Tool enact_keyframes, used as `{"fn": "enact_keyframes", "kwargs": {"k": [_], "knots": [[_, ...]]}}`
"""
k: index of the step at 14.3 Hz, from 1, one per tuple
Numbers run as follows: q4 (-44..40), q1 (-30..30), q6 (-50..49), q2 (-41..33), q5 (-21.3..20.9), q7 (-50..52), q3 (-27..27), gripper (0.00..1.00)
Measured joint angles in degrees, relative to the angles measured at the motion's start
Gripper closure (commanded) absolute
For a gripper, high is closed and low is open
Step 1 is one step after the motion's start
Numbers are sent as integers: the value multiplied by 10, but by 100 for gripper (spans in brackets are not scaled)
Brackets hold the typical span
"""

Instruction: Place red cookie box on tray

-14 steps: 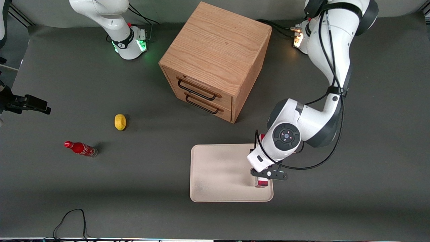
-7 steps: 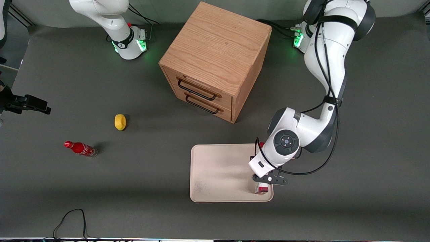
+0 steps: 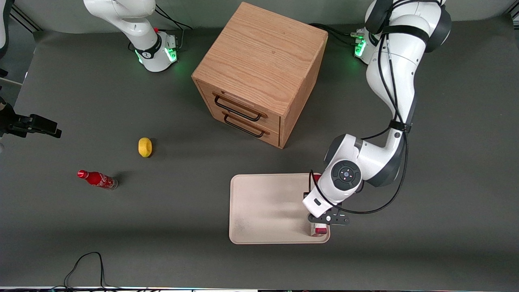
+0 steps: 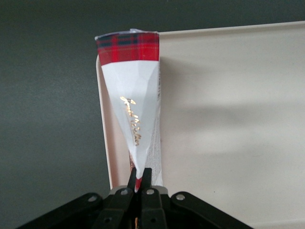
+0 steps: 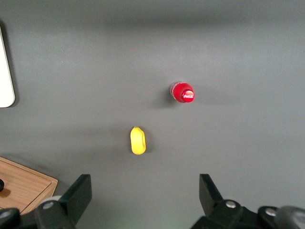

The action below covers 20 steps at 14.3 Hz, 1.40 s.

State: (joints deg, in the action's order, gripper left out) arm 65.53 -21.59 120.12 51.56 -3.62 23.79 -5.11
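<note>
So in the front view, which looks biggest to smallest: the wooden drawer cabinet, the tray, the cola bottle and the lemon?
1. Wooden drawer cabinet
2. Tray
3. Cola bottle
4. Lemon

The gripper holds the red cookie box over the tray's edge.

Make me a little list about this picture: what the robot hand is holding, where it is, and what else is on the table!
gripper: shut on the red cookie box, over the tray's edge toward the working arm's end
box position: held on edge along the tray rim
cabinet: wooden, two drawers, farther from the front camera than the tray
lemon: toward the parked arm's end
cola bottle: near the lemon
</note>
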Motion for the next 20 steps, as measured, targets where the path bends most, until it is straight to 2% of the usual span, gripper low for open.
{"fn": "enact_keyframes", "kwargs": {"k": [6, 8, 13, 16, 20], "knots": [[-7, 0, -3, -9, 0, 31, 0, 0], [-16, 1, -33, -27, -1, 32, 2, 0], [-31, 2, -159, -131, -1, 34, 3, 0], [-31, 3, -230, -200, -1, 77, 5, 0], [-29, 7, -297, -251, -7, 90, 8, 0]]}}
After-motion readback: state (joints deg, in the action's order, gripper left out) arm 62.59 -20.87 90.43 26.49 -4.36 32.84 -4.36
